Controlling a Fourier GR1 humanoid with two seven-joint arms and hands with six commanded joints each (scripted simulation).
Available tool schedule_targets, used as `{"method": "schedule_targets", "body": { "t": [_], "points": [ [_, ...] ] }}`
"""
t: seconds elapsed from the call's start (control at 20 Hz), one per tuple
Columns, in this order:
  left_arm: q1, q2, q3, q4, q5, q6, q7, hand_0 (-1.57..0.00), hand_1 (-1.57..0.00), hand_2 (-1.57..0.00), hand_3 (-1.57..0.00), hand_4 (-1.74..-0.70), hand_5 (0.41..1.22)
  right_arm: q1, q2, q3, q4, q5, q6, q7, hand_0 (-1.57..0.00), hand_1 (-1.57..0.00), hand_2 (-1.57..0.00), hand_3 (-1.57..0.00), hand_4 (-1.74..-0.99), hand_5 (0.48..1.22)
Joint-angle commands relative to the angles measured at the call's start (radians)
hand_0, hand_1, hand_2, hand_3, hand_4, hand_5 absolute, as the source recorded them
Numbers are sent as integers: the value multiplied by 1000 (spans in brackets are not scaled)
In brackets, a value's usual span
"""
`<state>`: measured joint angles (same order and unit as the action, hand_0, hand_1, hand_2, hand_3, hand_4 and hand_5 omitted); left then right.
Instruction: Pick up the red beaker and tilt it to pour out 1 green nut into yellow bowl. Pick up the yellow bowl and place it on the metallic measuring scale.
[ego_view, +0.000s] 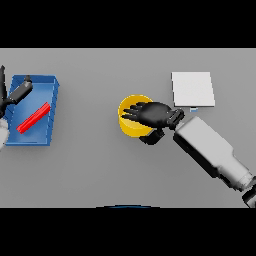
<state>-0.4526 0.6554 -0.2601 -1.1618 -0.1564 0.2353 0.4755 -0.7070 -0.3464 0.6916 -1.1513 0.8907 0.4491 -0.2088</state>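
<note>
The yellow bowl stands near the middle of the table. My right hand lies over its right rim, fingers stretched out across the bowl's inside and thumb outside its lower right wall; the fingers look straight, so the hand is open. The hand hides much of the bowl's inside, and no green nut shows. The red beaker lies on its side in the blue tray at the far left. My left hand hovers open over the tray's upper left corner, apart from the beaker. The metallic scale sits at the upper right.
The blue tray's walls rise around the beaker at the table's left edge. My right forearm runs diagonally from the lower right toward the bowl, just below the scale.
</note>
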Motion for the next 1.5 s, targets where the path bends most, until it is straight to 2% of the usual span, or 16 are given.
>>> {"method": "schedule_targets", "body": {
  "t": [0.0, 0.25, 0.35, 0.45, 0.5, 0.55, 0.65, 0.75, 0.8, 0.95, 1.05, 1.1, 1.2, 1.3, 1.35, 1.45],
  "points": [
    [3, -9, -7, 2, -5, 5, 9, 1, 1, 1, 1, -744, 698, -15, 9, 6, 21, 3, 11, 7, 1, 1, 1, 1, -1261, 736],
    [13, 0, -5, -4, -3, 1, 7, 1, 1, 1, 1, -744, 697, -31, 26, 11, 73, -5, 49, 8, 1, 1, -3, -28, -1282, 749],
    [2, -12, -8, 9, -9, 10, -4, 1, 1, 1, 1, -745, 699, -29, 36, 8, 82, -10, 63, 31, 1, 1, -23, -72, -1289, 758],
    [2, -1, -3, 10, -5, 3, 0, 1, 1, 1, 1, -750, 701, -28, 48, -4, 93, -22, 85, 62, -26, -36, -71, -141, -1302, 805],
    [3, 0, -1, 15, -4, 3, -6, 1, 1, 1, 1, -752, 701, -24, 45, 1, 92, -19, 88, 61, -161, -135, -147, -182, -1321, 839],
    [2, -3, -4, 13, -9, 8, -6, 1, 1, 1, 1, -754, 700, -20, 37, 2, 80, -22, 94, 49, -443, -422, -375, -236, -1351, 915],
    [5, -5, -5, 14, -9, 8, 0, 1, 1, 1, 1, -755, 704, -25, 36, 2, 90, -29, 96, 8, -849, -836, -806, -399, -1463, 1025],
    [-5, 2, -2, 13, -9, 3, 4, 1, 1, 1, 1, -756, 701, -22, 36, 4, 79, -34, 109, 26, -1109, -1100, -1081, -706, -1557, 1096],
    [-2, 3, -3, 14, -8, 0, -1, 1, 1, 1, 1, -754, 700, -25, 34, 3, 77, -41, 126, 29, -1201, -1195, -1133, -871, -1594, 1121],
    [-1, 1, -6, 23, -13, 2, -18, 1, 1, 1, 1, -747, 692, -21, 22, 11, 70, -49, 119, 27, -1382, -1378, -1234, -1210, -1666, 1170],
    [-1, 2, -11, 8, -16, 1, -13, 1, 1, 1, 1, -739, 690, -26, 14, 13, 71, -57, 120, 11, -1450, -1448, -1268, -1320, -1693, 1188],
    [5, 6, -10, 5, -17, 4, -11, 1, 1, 1, 1, -735, 689, -25, 17, 12, 68, -64, 126, 26, -1474, -1472, -1281, -1365, -1702, 1195],
    [-2, 11, -9, 12, -13, -11, -16, 1, 1, 1, 1, -733, 686, -16, 17, 7, 48, -75, 121, 49, -1509, -1508, -1288, -1389, -1716, 1204],
    [1, 5, -11, 7, -14, -5, -7, 1, 1, 1, 1, -731, 685, -22, 0, 7, 31, -76, 116, 30, -1531, -1531, -1306, -1405, -1725, 1210],
    [5, 10, -12, 2, -17, -5, -11, 1, 1, 1, 1, -730, 687, -27, -12, 4, 24, -77, 121, 21, -1539, -1539, -1330, -1376, -1728, 1212],
    [0, 12, -9, 4, -16, -5, -5, 1, 1, 1, 1, -732, 691, -30, -23, -19, -8, -95, 145, 52, -1551, -1550, -1371, -1309, -1733, 1215]
  ]
}}
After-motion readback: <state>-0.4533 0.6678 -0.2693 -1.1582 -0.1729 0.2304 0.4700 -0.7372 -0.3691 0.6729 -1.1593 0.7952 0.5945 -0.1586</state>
